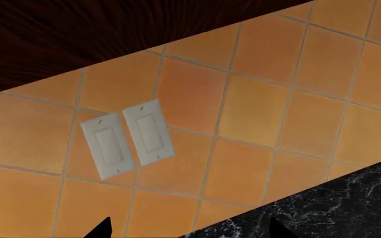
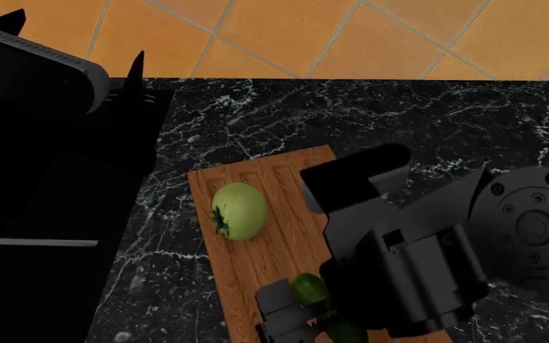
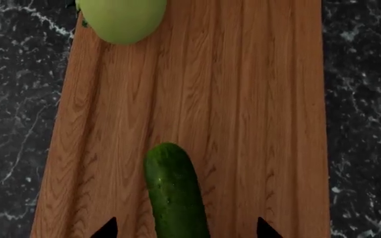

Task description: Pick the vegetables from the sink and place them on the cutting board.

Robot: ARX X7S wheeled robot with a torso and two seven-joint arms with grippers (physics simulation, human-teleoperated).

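hovering right tool [image 3: 185, 229] over cucumber [image 3: 174, 191]

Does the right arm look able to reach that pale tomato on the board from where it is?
Probably yes: the tomato lies uncovered on the cutting board just ahead of the right gripper, with bare wood between them.

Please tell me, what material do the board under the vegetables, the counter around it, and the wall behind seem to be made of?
The cutting board looks like light-brown wood with a matte finish: grain lines run along it. The counter looks like polished black marble with white veins. The wall looks like orange ceramic tile with pale grout lines.
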